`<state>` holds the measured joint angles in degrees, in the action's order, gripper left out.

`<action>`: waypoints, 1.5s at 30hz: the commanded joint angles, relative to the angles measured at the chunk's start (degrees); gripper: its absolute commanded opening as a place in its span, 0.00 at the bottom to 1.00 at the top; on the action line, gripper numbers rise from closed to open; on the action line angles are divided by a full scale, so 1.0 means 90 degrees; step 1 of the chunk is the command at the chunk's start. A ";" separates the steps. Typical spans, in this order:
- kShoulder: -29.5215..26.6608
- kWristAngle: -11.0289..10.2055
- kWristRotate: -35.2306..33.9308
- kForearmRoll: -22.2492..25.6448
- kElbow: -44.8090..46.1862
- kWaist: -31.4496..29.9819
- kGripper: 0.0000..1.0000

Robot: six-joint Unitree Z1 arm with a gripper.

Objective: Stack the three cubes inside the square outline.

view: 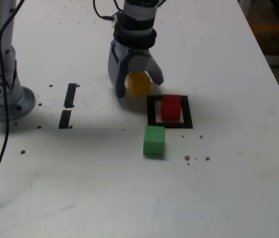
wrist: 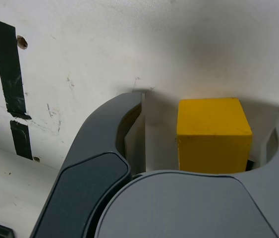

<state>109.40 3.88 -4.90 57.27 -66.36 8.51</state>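
The yellow cube (view: 140, 83) (wrist: 213, 131) rests on the white table between the two grey fingers of my gripper (view: 139, 86) (wrist: 203, 141). The gripper reaches down over it and stands open: the wrist view shows a gap between one finger (wrist: 132, 131) and the cube's side. Just to the exterior view's right of that cube, the red cube (view: 170, 107) sits inside the square outline (view: 152, 111) of black tape. In front of the outline's near edge lies the green cube (view: 154, 141), apart from the gripper.
Two short black tape strips (view: 70, 95) (view: 65, 119) (wrist: 8, 64) lie towards the exterior view's left. The arm's silver base (view: 0, 84) and a black cable (view: 0, 148) stand at the far left. Small dark specks (view: 197, 159) dot the table.
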 commanded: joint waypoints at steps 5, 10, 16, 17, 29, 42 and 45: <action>0.0131 -0.0009 0.0018 -0.0117 -0.0017 0.0012 0.61; 0.0083 -0.0160 0.0011 -0.0229 -0.0033 0.0012 0.43; -0.0084 -0.0339 0.0010 -0.0226 -0.0103 0.0012 0.23; -0.0125 -0.0354 0.0010 -0.0185 -0.0115 0.0012 0.22; -0.0712 -0.0521 -0.0013 0.1166 -0.0971 -0.0564 0.20; -0.0512 -0.0469 -0.0064 0.1807 -0.2023 -0.1589 0.20; -0.0430 -0.0427 -0.0043 0.1771 -0.2102 -0.1692 0.20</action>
<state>105.27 -0.13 -5.40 73.33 -84.76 -6.14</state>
